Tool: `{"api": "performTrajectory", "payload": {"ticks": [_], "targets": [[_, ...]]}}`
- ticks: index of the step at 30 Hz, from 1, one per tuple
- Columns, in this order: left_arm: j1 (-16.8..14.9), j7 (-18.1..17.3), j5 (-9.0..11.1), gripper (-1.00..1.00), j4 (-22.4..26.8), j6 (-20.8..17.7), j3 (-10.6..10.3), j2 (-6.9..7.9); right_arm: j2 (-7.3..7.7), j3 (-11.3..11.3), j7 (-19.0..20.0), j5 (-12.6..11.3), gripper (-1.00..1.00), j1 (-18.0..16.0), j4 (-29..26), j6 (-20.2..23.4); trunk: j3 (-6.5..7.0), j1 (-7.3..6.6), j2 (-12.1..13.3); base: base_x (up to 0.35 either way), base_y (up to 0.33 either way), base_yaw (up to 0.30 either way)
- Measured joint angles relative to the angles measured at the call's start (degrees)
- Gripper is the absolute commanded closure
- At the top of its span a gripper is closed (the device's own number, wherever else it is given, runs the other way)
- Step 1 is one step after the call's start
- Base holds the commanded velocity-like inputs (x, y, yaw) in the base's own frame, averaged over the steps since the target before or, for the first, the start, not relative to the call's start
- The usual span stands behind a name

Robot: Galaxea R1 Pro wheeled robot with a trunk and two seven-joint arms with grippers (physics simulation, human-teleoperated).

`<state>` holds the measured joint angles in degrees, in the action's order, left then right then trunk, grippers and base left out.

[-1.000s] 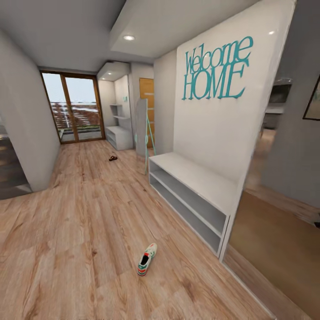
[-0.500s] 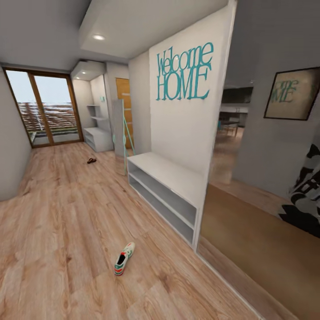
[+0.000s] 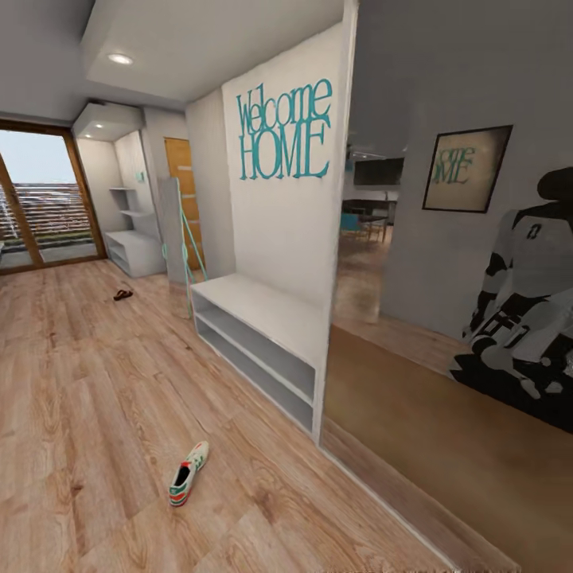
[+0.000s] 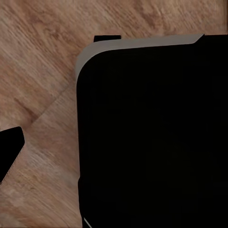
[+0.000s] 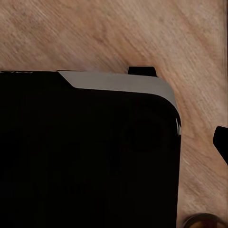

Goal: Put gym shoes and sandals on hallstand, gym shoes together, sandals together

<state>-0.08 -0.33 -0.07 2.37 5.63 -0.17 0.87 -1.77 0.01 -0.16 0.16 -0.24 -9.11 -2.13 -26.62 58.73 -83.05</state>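
Note:
One cream-white gym shoe (image 3: pixel 188 474) with green stripes and a red-orange heel lies alone on the wood-plank corridor floor (image 3: pixel 95 398), in the head view's lower left. Far down the corridor a small dark-brown sandal (image 3: pixel 122 294) rests on the floor. Beyond it, against the far wall, stands the light-grey hallstand (image 3: pixel 134 251) with stepped shelves above it. The second shoe is out of view; the second sandal's end shows at the lower right of the right wrist view. Both wrist views look down on plank floor (image 4: pixel 42 57) (image 5: pixel 95 33) past a large black body panel (image 4: pixel 152 137) (image 5: pixel 85 152).
A long white two-shelf bench (image 3: pixel 255 338) runs along the wall under teal "Welcome HOME" lettering (image 3: pixel 282 131). To its right a mirror-like panel (image 3: pixel 446 278) reflects a black-and-white figure (image 3: pixel 525 302). A glass door (image 3: pixel 40 207) closes the far end.
The whole head view has slid left, so the camera has turned right. More of the mirror panel and its reflection now shows. The shoe and sandal have not moved on the floor.

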Motion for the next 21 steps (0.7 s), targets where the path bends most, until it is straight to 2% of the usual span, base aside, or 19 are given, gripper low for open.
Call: {"api": "performTrajectory", "payload": {"ticks": [21], "targets": [[-0.1,0.0,0.1,-1.0,0.0,0.4,0.1,0.04,0.02,0.0,0.0,0.0,-1.0,0.0,0.0,-0.1,0.0,0.0,0.0,0.0,-0.002,-0.265]]}}
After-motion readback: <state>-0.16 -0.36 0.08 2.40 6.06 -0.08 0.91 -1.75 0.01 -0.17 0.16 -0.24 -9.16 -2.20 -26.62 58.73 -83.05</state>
